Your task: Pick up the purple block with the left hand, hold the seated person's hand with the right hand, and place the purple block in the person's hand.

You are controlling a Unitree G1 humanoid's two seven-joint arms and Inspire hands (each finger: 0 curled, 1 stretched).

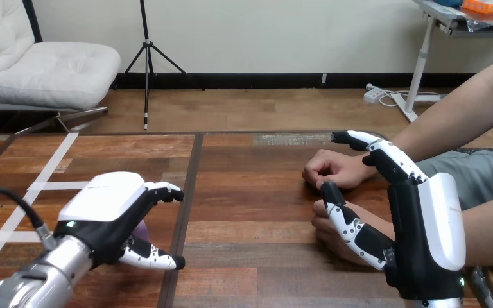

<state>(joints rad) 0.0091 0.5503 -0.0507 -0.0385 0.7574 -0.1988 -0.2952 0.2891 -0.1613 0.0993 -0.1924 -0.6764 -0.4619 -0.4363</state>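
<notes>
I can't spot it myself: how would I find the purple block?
Look at the wooden table's near left part, where the robot's left hand is. The purple block peeks out under its palm, the only purple thing there.

The place looked like a robotics lab or test space rather than a home. The wooden table (250, 192) was marked out with strips of white tape (51, 168). A humanoid robot's left hand (112, 212) and right hand (423, 224) reached over it, and a person's arm (468, 106) came in from the table's right side.
</notes>
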